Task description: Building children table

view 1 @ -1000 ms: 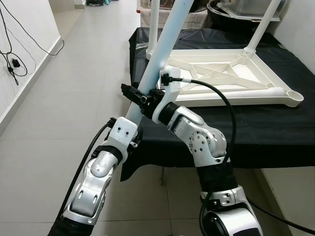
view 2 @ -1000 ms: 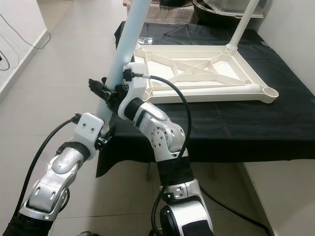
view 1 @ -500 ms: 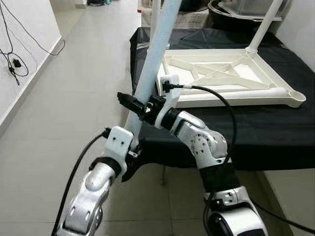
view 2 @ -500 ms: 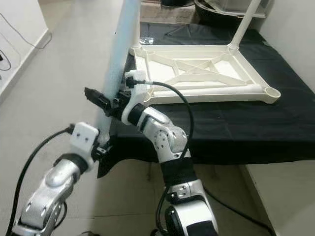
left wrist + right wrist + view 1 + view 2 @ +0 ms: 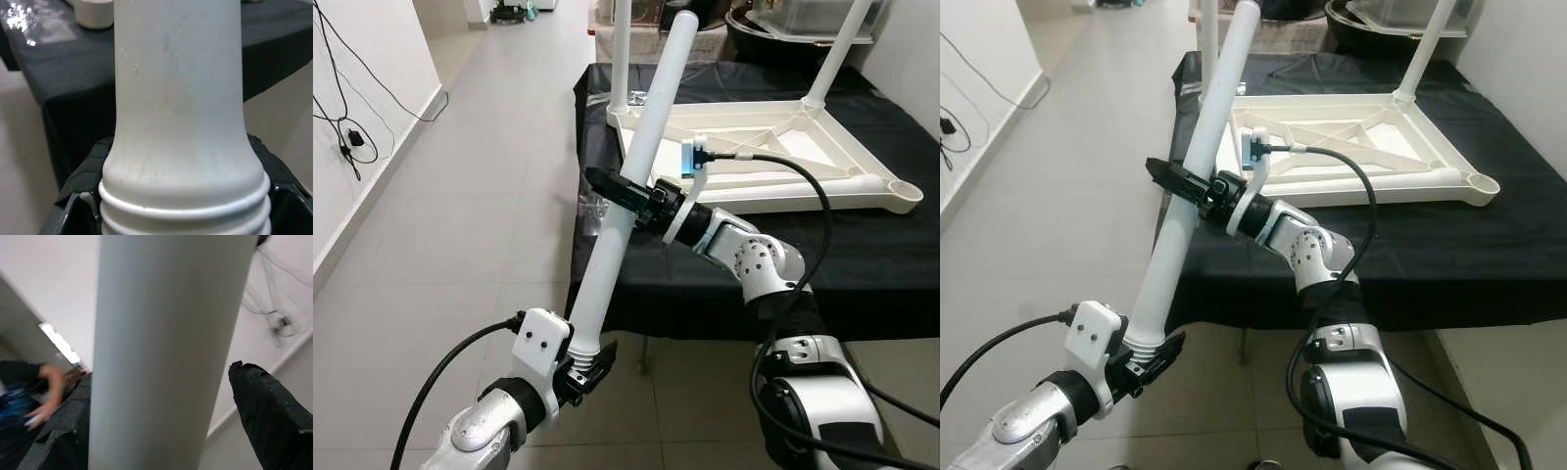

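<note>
Tiled hallway, black-draped bench (image 5: 862, 255) – our left gripper (image 5: 582, 364) fingers pinch leg (image 5: 625, 211) threaded end; right gripper (image 5: 622, 189) fingers straddle mid-shaft, steadying toward upturned tabletop (image 5: 773, 162).

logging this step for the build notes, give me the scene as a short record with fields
held part: white table leg, tilted, threaded end down
left gripper: shut on the leg's ribbed lower end
right gripper: around the leg's middle, fingers either side
table frame: upside down on the black-covered table, two legs already standing up from its far corners
open socket: near right corner of the frame
leg position: at the table's front edge near its left corner, lower end over the floor
</note>
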Controlling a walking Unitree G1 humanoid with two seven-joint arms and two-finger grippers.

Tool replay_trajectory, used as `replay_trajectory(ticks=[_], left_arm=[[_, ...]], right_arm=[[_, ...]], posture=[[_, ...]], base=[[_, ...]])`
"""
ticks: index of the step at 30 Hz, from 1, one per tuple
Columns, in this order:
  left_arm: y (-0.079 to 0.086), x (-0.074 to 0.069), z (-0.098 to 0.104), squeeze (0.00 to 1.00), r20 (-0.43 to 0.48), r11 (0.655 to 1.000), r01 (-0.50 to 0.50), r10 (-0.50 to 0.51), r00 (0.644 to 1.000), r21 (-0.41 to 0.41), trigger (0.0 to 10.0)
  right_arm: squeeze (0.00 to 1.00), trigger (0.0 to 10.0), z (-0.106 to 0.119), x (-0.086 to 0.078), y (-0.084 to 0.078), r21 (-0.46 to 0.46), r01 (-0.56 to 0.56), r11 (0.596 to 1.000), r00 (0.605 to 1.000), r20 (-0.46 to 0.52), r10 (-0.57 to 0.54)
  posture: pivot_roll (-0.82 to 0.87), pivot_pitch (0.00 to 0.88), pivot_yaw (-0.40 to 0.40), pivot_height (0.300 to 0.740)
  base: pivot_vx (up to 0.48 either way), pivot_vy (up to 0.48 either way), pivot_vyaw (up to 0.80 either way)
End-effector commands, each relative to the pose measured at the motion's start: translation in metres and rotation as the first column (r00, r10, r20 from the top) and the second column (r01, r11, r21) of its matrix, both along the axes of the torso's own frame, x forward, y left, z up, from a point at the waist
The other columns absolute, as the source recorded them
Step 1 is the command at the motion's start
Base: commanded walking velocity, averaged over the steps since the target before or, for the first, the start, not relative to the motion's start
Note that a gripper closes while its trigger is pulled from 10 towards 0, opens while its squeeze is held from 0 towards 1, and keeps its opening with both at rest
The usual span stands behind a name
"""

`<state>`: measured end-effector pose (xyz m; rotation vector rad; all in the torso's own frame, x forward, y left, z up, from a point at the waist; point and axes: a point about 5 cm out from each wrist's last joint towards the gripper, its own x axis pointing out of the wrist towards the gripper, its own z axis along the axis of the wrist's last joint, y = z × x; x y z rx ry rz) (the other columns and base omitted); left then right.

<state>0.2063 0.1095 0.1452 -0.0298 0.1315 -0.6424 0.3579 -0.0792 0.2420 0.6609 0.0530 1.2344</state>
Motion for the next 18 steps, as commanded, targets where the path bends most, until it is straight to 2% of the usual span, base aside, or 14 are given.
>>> replay_trajectory(ticks=[1,3,6,8,18], left_arm=[[-0.001,-0.006,0.006,0.0,0.006,0.999,0.028,-0.028,1.0,-0.019,10.0],[-0.003,-0.01,0.008,0.0,-0.016,0.998,0.036,-0.037,0.999,-0.054,10.0],[-0.005,-0.013,0.008,0.0,-0.042,0.994,0.038,-0.042,0.998,-0.1,10.0],[-0.007,-0.016,0.008,0.0,-0.06,0.992,0.045,-0.052,0.997,-0.122,10.0],[-0.011,-0.024,0.005,0.0,-0.096,0.988,0.05,-0.065,0.993,-0.145,10.0]], right_arm=[[0.0,10.0,-0.005,-0.007,0.003,0.017,-0.092,0.996,0.996,-0.018,0.093],[0.0,10.0,-0.007,-0.015,0.004,0.04,-0.197,0.98,0.98,-0.015,0.198],[0.0,10.0,-0.011,-0.019,0.004,0.02,-0.24,0.971,0.971,0.003,0.24],[0.0,10.0,-0.013,-0.02,0.005,-0.006,-0.251,0.968,0.968,0.018,0.251],[0.0,10.0,-0.013,-0.022,0.004,-0.021,-0.286,0.958,0.957,0.037,0.286]], posture=[[0.05,0.118,-0.032,0.74],[0.05,0.121,-0.033,0.74],[0.05,0.124,-0.035,0.74],[0.05,0.126,-0.036,0.74],[0.04,0.128,-0.035,0.74]], base=[[0.0,0.0,0.0],[0.0,0.0,0.0],[0.0,0.0,0.0],[0.0,0.0,0.0],[0.0,0.0,0.0]])
